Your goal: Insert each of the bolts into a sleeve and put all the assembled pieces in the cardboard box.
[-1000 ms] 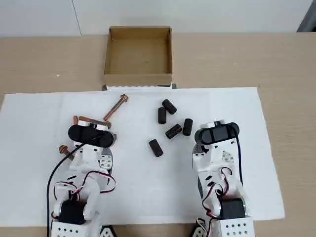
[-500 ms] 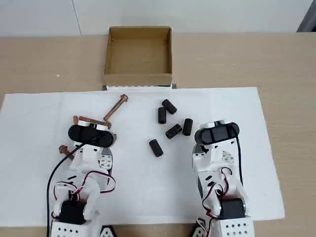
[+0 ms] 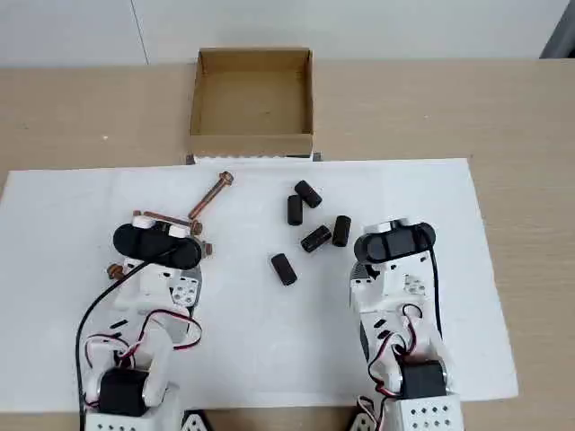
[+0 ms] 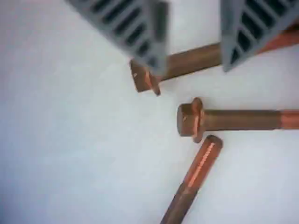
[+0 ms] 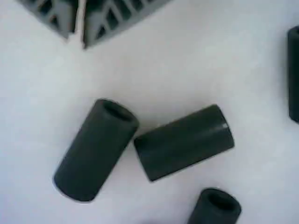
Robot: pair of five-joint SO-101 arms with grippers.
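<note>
While the left hand gapes, a bolt lies flat, apparently spanning its gap.

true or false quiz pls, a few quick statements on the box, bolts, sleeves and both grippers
The brown cardboard box is empty: true.
There are six sleeves: false, five black cylindrical sleeves lie out.
The left gripper is open over a copper-coloured bolt: true.
The other gripper is wide open: false, the right gripper is shut.
One bolt already sits inside a sleeve: false, none is assembled.
</note>
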